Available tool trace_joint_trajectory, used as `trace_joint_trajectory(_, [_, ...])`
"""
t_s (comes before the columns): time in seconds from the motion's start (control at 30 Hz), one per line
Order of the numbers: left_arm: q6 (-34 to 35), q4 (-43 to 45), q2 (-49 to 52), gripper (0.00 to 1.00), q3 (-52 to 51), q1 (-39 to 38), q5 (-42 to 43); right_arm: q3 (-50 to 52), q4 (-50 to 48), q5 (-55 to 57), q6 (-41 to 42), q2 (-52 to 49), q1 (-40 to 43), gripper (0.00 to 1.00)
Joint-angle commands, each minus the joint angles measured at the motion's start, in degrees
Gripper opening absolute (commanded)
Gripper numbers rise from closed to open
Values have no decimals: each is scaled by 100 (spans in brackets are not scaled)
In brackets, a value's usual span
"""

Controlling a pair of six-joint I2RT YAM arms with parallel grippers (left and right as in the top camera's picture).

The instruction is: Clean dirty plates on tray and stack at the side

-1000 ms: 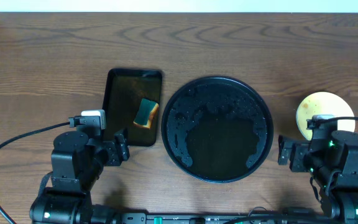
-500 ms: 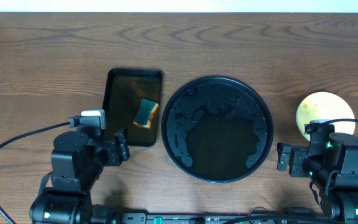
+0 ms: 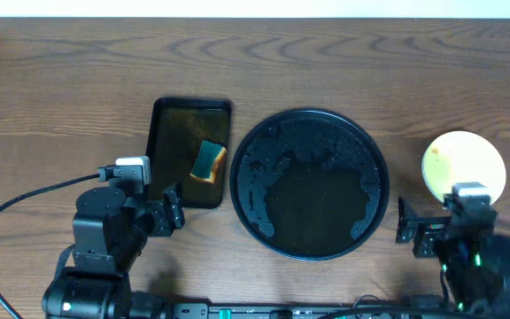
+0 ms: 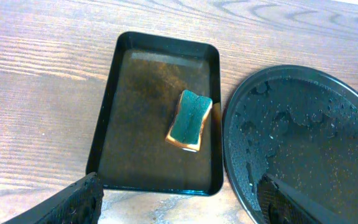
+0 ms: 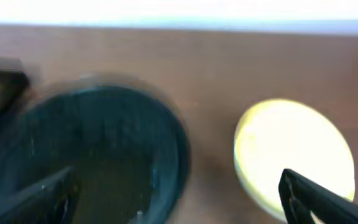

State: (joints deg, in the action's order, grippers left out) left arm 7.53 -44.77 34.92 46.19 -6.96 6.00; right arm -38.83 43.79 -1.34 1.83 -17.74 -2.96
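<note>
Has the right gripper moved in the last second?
Yes. Overhead, the right gripper has risen a little and turned, still covering the lower edge of the yellow plate.

Pale yellow plate [image 3: 464, 162]; glossy black droplet-speckled tray [image 3: 312, 208]; teal-over-tan sponge [image 3: 208, 161]; black rectangular tray [image 3: 171, 142]; brown woodgrain table [image 3: 60, 80].

Your overhead camera looks straight down on the whole table [image 3: 60, 71]. Your left wrist view sits low and close, facing the rectangular tray [image 4: 135, 124]. It shares the round tray [image 4: 303, 155] with your blurred right wrist view, which also faces the yellow plate [image 5: 294, 155].
</note>
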Motion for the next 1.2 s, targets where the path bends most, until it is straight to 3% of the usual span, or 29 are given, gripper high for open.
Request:
trace_joint_trajectory(0.0, [28,4,-9,79,-55,-9,-50,629,-616,-66,-81,726,-76,99])
trace_joint_trajectory(0.23, [28,2,-9,79,-55,-9,-50,2085,-2533,-280,-83,1725,-76,99])
trace_joint_trajectory(0.57, [28,4,-9,80,-55,-9,-50,3786,-4972,-275,-546,1742,-70,99])
trace_joint_trajectory(0.8, [28,4,-9,80,-55,-9,-50,3851,-4019,-256,-664,1742,-70,99])
trace_joint_trajectory(1.17, [28,4,-9,80,-55,-9,-50,3851,-3976,-256,-662,1735,-72,99])
